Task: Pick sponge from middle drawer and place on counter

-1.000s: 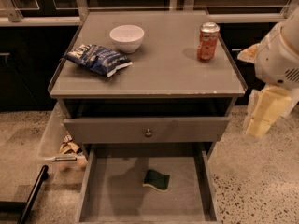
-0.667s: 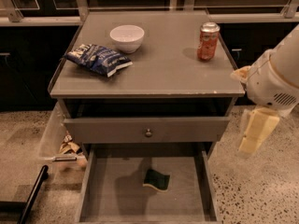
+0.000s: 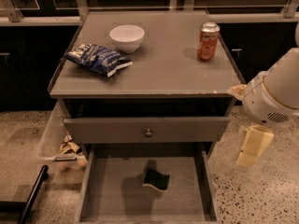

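Counter: flat grey cabinet top; open patch at front centre, between the bag and the can.
Middle drawer: pulled fully out below the knobbed drawer front; grey floor bare but for the sponge.
Arm: white housing at the right edge of view, outside the cabinet.
Snack bag: blue, crinkled, at the left of the counter.
Bowl: white, at the back left, just behind the bag.
Can: red, upright, at the back right.
Gripper: pale, hanging under the arm to the right of the drawer, over the speckled floor; fully open; holding nothing visible.
Sponge: dark face up, lying mid-drawer, well apart from the gripper, untouched.
Step in hand: approach; pick not yet begun.
Next move, as judged: swing left over the drawer's right wall, descend onto the sponge, close on it, then lift clear of the drawer front above.
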Robot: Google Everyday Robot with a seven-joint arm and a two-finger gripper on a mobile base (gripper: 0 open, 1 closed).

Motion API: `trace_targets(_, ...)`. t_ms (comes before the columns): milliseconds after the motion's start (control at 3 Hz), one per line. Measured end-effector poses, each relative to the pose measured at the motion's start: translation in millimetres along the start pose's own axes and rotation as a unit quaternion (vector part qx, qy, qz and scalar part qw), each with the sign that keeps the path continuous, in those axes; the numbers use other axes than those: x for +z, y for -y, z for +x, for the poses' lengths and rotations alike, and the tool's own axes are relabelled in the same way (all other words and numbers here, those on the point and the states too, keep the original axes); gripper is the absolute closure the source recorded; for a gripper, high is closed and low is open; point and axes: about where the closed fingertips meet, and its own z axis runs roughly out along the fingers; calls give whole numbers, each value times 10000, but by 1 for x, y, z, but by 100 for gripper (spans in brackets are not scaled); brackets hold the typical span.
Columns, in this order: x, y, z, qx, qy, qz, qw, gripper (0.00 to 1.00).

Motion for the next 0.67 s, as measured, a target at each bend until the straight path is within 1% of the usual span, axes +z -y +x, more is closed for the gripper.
trace_targets(333,35,-11,4,166,161,-206,9995,0)
trace_targets(667,90,-27,6,218,308,-365,9986,0)
